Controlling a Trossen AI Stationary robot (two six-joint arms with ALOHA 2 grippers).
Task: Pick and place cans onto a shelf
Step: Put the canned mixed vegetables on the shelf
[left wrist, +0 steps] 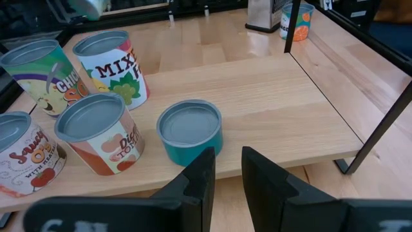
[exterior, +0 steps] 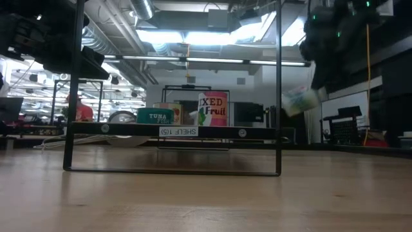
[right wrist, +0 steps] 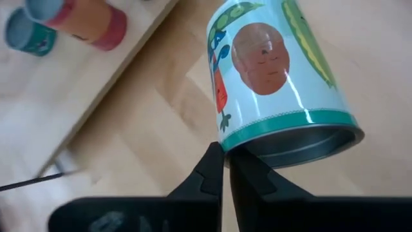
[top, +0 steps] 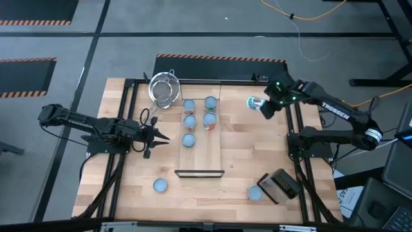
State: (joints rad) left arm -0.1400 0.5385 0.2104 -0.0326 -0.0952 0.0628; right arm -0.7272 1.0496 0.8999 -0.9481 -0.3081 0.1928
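Note:
The shelf (top: 201, 151) is a long pale board in the middle of the table with a black bar at its near end. Several cans stand upright on its far half, among them a short teal can (left wrist: 190, 132) and a "Mixed Fruit" can (left wrist: 112, 64). Two more cans (top: 159, 185) (top: 255, 193) stand on the table near its front edge. My right gripper (top: 265, 108) hangs above the table right of the shelf, shut on a vegetable-label can (right wrist: 277, 71). My left gripper (left wrist: 225, 171) stands open at the shelf's left edge, level with the teal can, with nothing between its fingers. My right gripper pinches the can's rim (right wrist: 233, 149) at one end between its two fingers, only at their free ends. The fingers (right wrist: 212, 171) slant down from the right. The can (exterior: 299, 100) is lifted clear of the table and hangs tilted.
A wire-mesh strainer (top: 164, 90) lies at the shelf's far left corner. A dark box (top: 280, 185) sits at the front right beside a can. A black frame (exterior: 174, 171) edges the table. The shelf's near half (top: 201, 161) is bare wood.

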